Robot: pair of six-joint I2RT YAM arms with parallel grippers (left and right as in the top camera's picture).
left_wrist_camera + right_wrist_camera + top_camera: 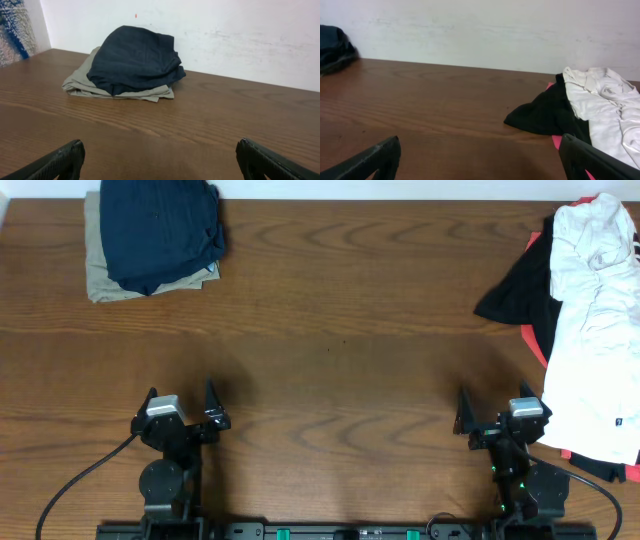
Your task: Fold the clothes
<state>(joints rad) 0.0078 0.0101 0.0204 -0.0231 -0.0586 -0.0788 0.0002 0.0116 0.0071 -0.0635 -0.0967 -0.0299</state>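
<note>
The dark navy shorts (160,225) lie folded in a bundle on top of a tan folded garment (100,280) at the table's far left corner. They also show in the left wrist view (135,60) and at the left edge of the right wrist view (334,50). My left gripper (180,412) is open and empty near the front edge, far from the shorts; its fingertips frame bare wood (159,155). My right gripper (490,418) is open and empty at the front right (480,155).
A heap of white (590,310), black (515,290) and red garments lies along the right edge, next to my right gripper. It shows in the right wrist view (600,105). A white wall stands behind the table's far edge.
</note>
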